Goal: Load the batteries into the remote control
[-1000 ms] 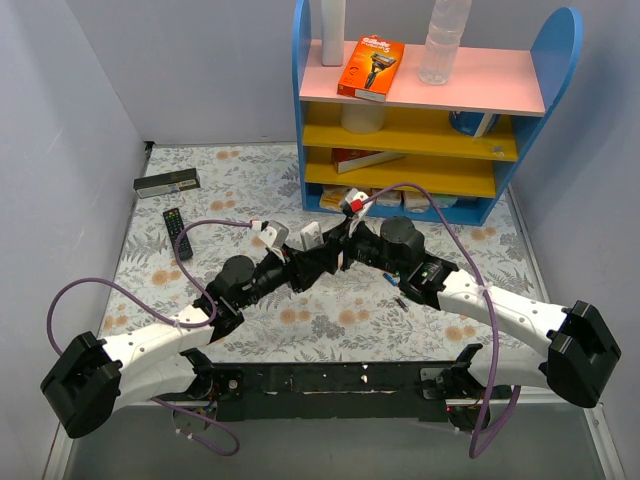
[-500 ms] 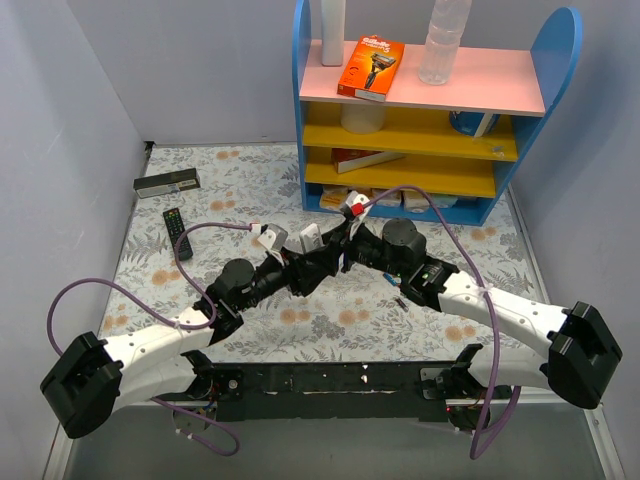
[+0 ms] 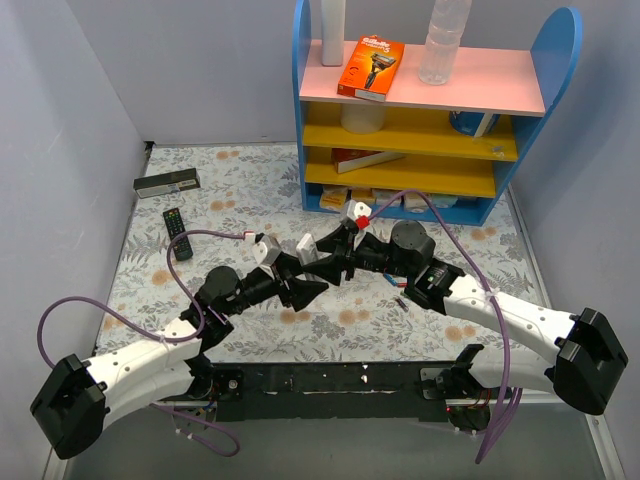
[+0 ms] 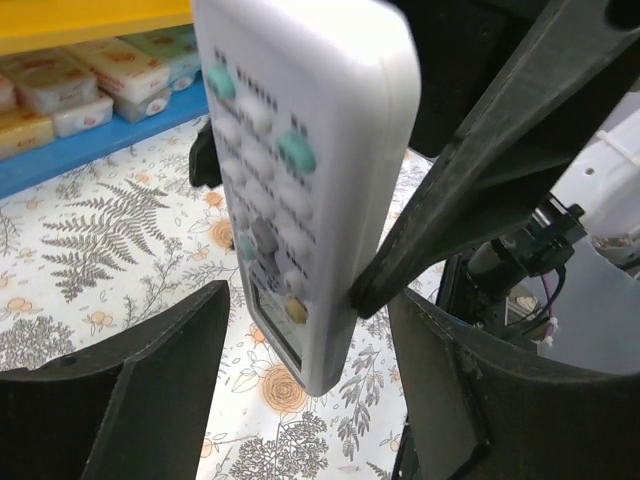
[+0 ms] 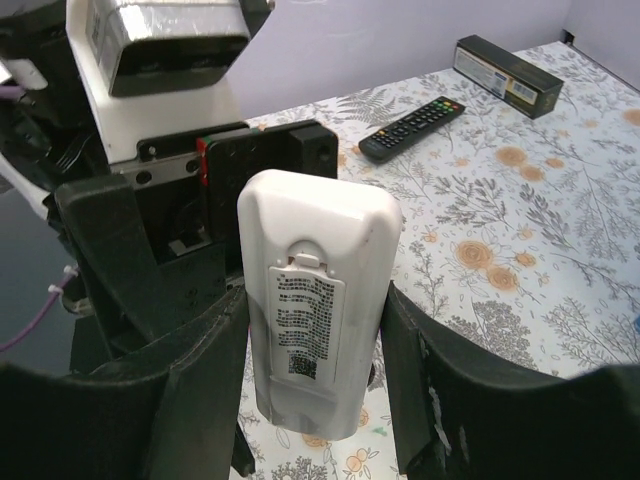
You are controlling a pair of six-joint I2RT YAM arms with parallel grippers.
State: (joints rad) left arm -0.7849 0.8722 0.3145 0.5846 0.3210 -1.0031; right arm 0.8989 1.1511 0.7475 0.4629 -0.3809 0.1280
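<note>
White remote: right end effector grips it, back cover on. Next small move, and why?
Probably bring the left end effector round to the white back cover and start sliding it off. The slim white rectangular plastic remote sits clamped in the right end effector, cover closed; the left one is open at the button face, holding nothing.

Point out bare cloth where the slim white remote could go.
Bare floral cloth lies at the back, between the long dark flat box and the blue shelf unit, and at the right, between that shelf and the right arm. The centre is crowded: left arm meets right, tiny batteries beside them.
</note>
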